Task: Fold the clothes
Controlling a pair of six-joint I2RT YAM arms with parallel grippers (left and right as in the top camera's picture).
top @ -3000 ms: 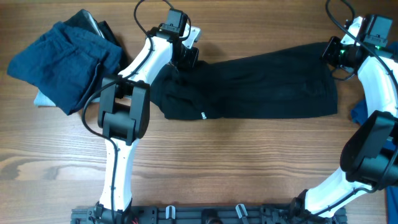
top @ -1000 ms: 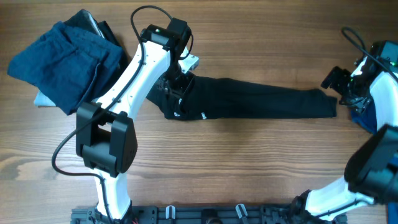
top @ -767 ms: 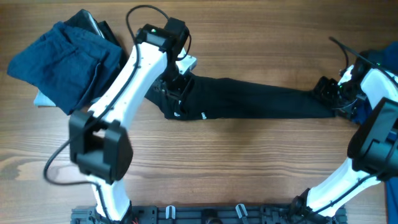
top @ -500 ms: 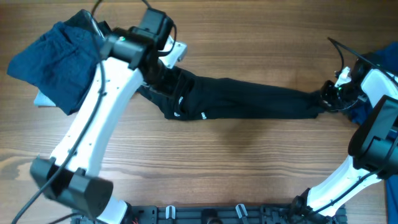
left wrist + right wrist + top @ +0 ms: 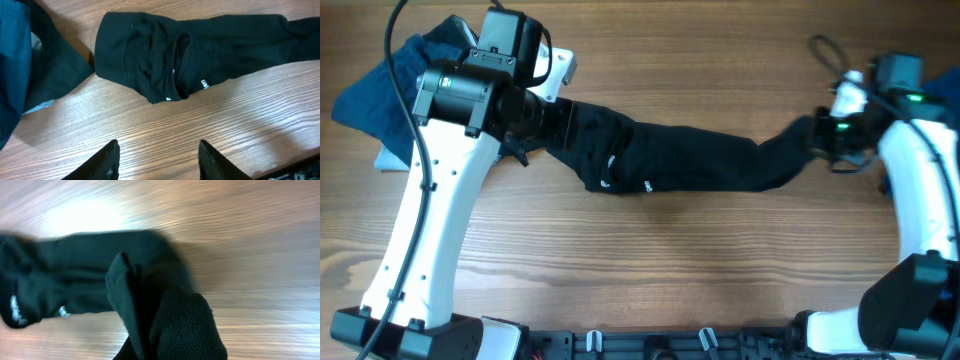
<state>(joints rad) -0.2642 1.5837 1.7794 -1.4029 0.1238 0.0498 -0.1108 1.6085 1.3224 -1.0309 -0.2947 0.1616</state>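
A long black garment (image 5: pixel 690 160) of the clothes lies across the wooden table, with a small white tag (image 5: pixel 645 186) near its front edge. My right gripper (image 5: pixel 823 135) is shut on its right end, which hangs lifted off the table. In the right wrist view the black fabric (image 5: pixel 150 295) bunches over my right gripper (image 5: pixel 167 347) and hides the fingers. My left gripper (image 5: pixel 535 118) hovers over the garment's left end. In the left wrist view my left gripper (image 5: pixel 160 162) is open, with only bare wood between the fingertips, and the garment (image 5: pixel 150 55) lies beyond them.
A pile of blue clothes (image 5: pixel 370 90) sits at the far left, with a dark piece (image 5: pixel 55 70) spreading from it toward the black garment. More blue fabric (image 5: pixel 948 92) shows at the right edge. The arm bases (image 5: pixel 650 345) line the front edge.
My left gripper let go of the garment's left end and rose back toward the left. My right gripper shut on the right end and lifted it, dragging that end leftward.
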